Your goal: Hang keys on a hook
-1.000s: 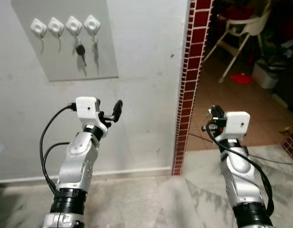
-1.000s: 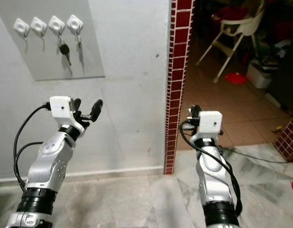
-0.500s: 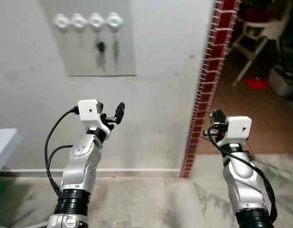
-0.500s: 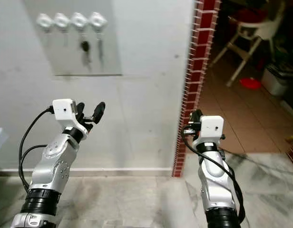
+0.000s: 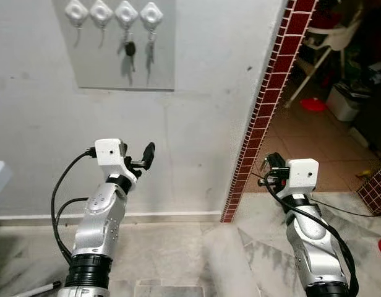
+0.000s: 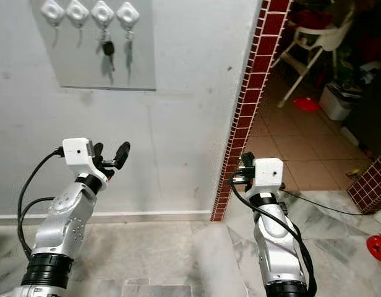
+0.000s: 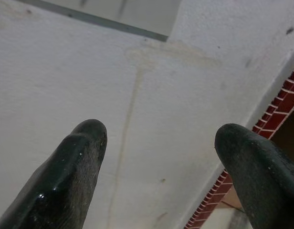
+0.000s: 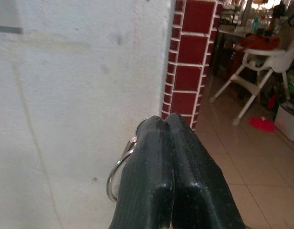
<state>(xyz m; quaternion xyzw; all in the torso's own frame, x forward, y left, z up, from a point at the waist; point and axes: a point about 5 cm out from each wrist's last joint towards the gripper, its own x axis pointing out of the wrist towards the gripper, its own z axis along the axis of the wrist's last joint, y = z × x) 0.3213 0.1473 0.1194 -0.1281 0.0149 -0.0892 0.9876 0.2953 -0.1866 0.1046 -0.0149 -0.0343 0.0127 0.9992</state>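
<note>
A: Where are the keys now, and who holds them?

B: The right gripper [image 8: 167, 125] has its two black fingers pressed together on a thin silver key ring [image 8: 119, 168], which curves out beside them; the keys below the ring I cannot see; in the head views this gripper [image 5: 271, 170] stands low on the right, near the red brick edge of the wall [image 5: 268, 99].

A: And the other arm?

B: The left gripper [image 5: 143, 159] is raised in front of the white plaster wall [image 5: 196, 111], its fingers spread apart and holding nothing.

A: What has changed in the last second?

B: The whole picture has shifted, so the camera moved, not the things; the grey panel with four white diamond-shaped hooks [image 5: 115, 43] now sits high on the far left, cut by the top edge; two right hooks already carry a black-headed key [image 5: 129, 48] and another key [image 5: 149, 51]; both arms keep nearly the same posture.

A: What does it mean for the task?

B: I judge the robot is only approaching; the ring is well apart from the hooks, and the two left hooks look free; the right arm must rise much higher.
</note>
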